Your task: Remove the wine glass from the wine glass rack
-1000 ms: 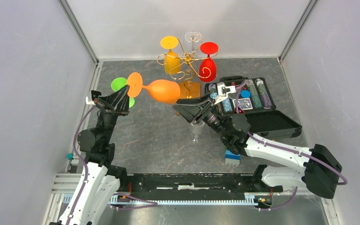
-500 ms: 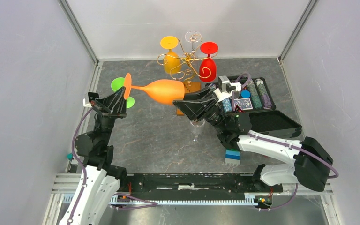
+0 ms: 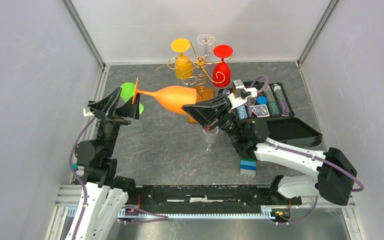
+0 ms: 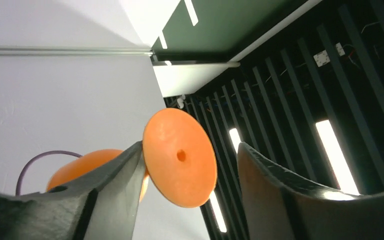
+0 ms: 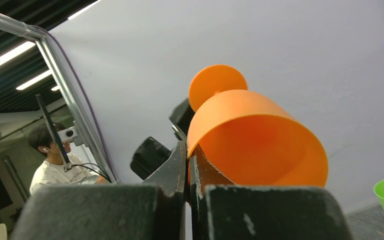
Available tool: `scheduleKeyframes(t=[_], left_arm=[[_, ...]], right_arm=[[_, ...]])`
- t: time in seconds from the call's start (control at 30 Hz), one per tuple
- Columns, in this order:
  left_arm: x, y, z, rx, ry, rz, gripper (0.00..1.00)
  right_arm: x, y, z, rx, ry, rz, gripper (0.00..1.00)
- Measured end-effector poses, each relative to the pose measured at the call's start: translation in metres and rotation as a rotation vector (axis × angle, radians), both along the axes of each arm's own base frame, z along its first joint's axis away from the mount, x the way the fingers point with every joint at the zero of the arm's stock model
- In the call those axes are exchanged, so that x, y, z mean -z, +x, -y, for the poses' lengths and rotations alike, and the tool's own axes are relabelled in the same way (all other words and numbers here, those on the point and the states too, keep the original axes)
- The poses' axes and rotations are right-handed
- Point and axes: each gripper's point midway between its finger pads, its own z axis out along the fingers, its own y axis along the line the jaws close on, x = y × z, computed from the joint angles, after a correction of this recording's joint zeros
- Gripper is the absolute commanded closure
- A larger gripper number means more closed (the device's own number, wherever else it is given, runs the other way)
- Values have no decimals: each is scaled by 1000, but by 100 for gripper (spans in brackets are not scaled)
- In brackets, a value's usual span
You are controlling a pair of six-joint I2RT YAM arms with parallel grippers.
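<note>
Trouble, if it comes, starts at the rim. The orange wine glass [image 3: 172, 97] is off the wine glass rack [image 3: 200, 67], which stands at the table's 12 o'clock. The glass hangs on its side in the air above the table [image 3: 165, 145], a little toward 10 o'clock from the middle, foot pointing to 9 o'clock and mouth to 3 o'clock.

The right gripper [image 5: 187, 150] is pressed together on the thin wall of the bowl at its lip, and that pinch looks to me like the only thing carrying it. The left gripper [image 4: 190, 150] stands spread around the foot. One finger sits right against the disc's edge, the other well clear.

A hold that far out on one end leaves the whole stem and foot as a lever. I'd expect a quick wrist turn to let the glass pivot in the pinch or slide out. A clear glass [image 3: 210, 137] stands right under the right gripper, so a drop could strike it. If the left gripper backs off at an angle, the near finger could catch the foot and twist the bowl loose. A green glass [image 3: 127, 91] sits just behind, at 10 o'clock, and is also exposed.
</note>
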Motion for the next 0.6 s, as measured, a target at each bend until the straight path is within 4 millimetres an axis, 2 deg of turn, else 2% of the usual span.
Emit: scheduleKeyframes(t=[0.17, 0.3, 0.37, 0.53, 0.6], left_arm=[[-7, -9, -6, -113, 110, -12, 11], [5, -7, -11, -254, 313, -35, 3], [5, -9, -13, -323, 436, -38, 1], [-23, -34, -25, -509, 724, 72, 0], [-25, -39, -29, -564, 822, 101, 0]], right_arm=[[2, 5, -1, 64, -70, -2, 100], [2, 16, 4, 165, -157, -8, 100], [5, 25, 8, 231, -221, -11, 100], [17, 41, 21, 372, -399, -13, 100], [20, 46, 24, 411, -478, -2, 100]])
